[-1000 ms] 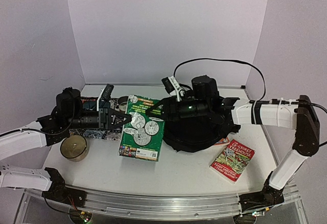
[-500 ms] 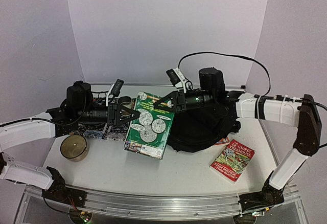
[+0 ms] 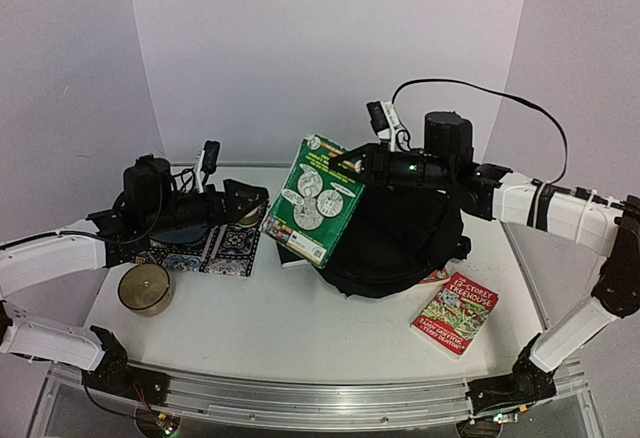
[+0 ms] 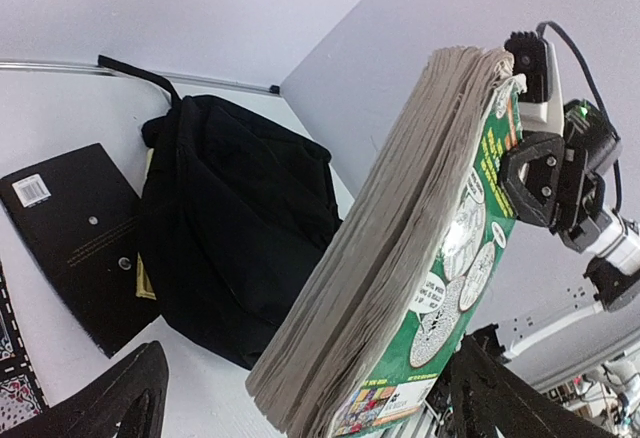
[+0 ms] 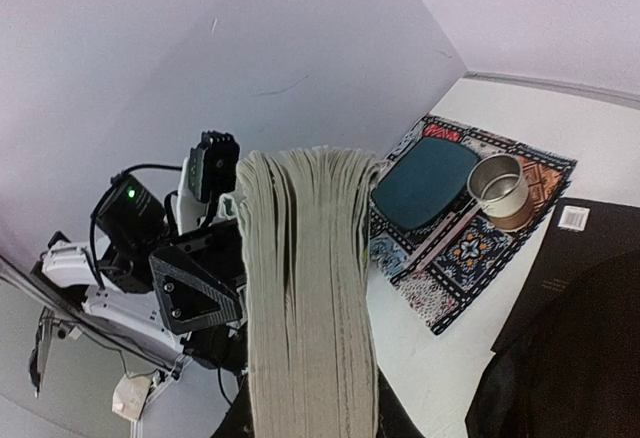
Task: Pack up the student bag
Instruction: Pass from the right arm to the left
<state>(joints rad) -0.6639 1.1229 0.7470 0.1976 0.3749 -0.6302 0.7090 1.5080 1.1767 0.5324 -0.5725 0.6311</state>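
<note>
The student bag (image 3: 405, 243) is a soft black backpack lying at centre right of the table, also seen in the left wrist view (image 4: 240, 223). My right gripper (image 3: 355, 164) is shut on the top edge of a thick green paperback book (image 3: 318, 198), holding it tilted in the air by the bag's left side. The book's page edge (image 5: 310, 298) fills the right wrist view and hides the right fingers. My left gripper (image 3: 243, 201) is open, drawn back to the left of the book, its dark fingers (image 4: 125, 403) standing wide apart on either side of it.
A flat black notebook (image 4: 80, 233) lies on the table left of the bag. A patterned mat (image 3: 215, 248) carries a teal pad (image 5: 425, 183) and a small tin cup (image 5: 498, 190). A round tin (image 3: 145, 288) sits front left, a red book (image 3: 455, 313) front right.
The left gripper opened, let go of the green book and pulled back left. The right gripper closed on the book and lifted it up and right, tilting it beside the bag.
</note>
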